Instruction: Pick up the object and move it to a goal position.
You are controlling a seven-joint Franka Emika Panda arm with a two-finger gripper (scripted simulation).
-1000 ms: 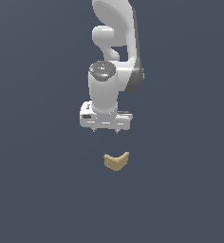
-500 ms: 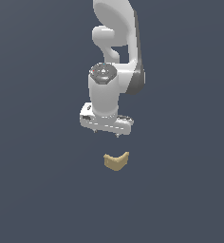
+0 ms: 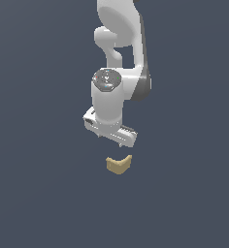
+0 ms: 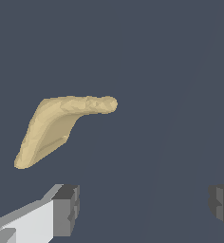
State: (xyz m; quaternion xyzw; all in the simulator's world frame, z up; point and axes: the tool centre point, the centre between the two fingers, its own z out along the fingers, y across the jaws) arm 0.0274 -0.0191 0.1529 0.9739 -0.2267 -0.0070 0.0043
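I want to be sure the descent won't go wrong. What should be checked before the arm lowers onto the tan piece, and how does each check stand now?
1. Gripper open: ok; in the wrist view the two fingers stand far apart with nothing between them.
2. Tan piece free and unheld: ok; it lies alone on the dark surface, below the gripper.
3. Opening wider than the piece: ok, judging by the wrist view.
4. Piece centred between the fingers: not ok; in the wrist view it sits nearer one finger than the other.
5. Height left above the piece: cannot tell exactly; a gap shows in the exterior view.
6. Goal position: cannot tell; no marker shows.
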